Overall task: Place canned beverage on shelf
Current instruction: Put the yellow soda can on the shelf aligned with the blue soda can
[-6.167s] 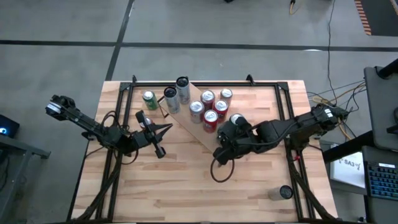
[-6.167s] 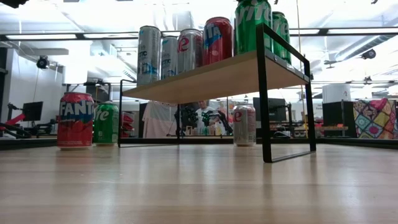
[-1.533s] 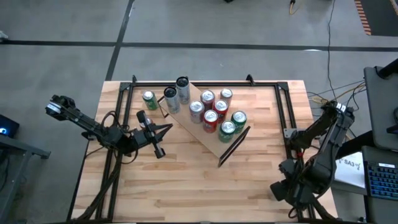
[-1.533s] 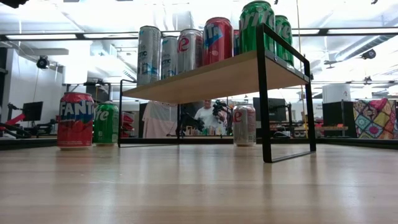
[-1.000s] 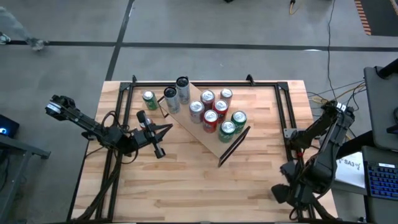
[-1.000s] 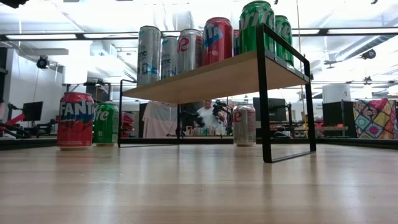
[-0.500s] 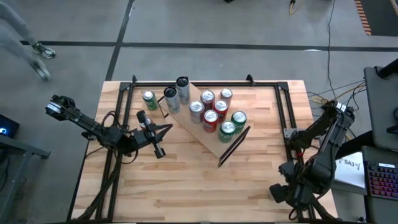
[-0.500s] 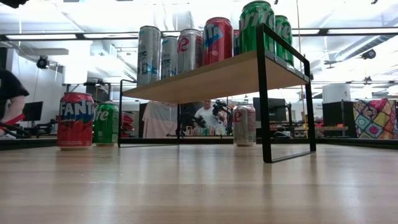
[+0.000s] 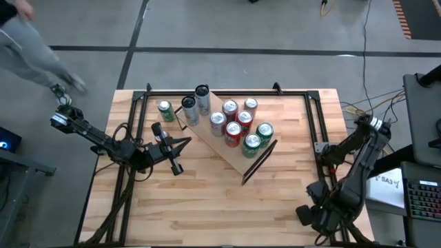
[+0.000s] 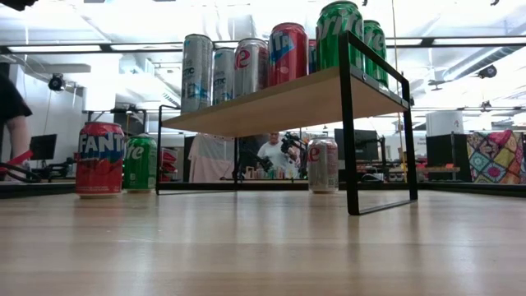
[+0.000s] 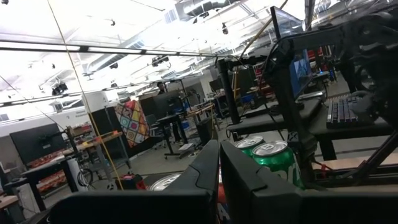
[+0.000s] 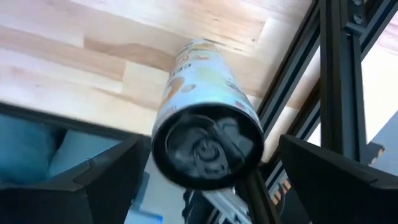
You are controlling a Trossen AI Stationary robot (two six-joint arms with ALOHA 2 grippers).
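STEP: reach for next can | CHANGE: your right gripper (image 12: pixel 205 177) has spread its fingers wide and dropped lower at the table's near-right corner, well apart from the shelf (image 9: pixel 231 138) | CAN: pale tall can (image 12: pixel 202 124) stands between the fingers, ungripped | SHELF: 8 cans loaded | LEFT: left gripper (image 9: pixel 180 142) pinched together, empty, beside shelf | NEXT: close, lift.

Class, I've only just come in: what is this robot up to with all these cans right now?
The robot is stocking cans onto the small shelf, which already carries several. The right gripper is at the table's near right corner with its fingers open on either side of a tall white can standing there, not yet gripped. The left gripper waits shut beside the shelf. Other cans stand on the table left of the shelf and behind it.
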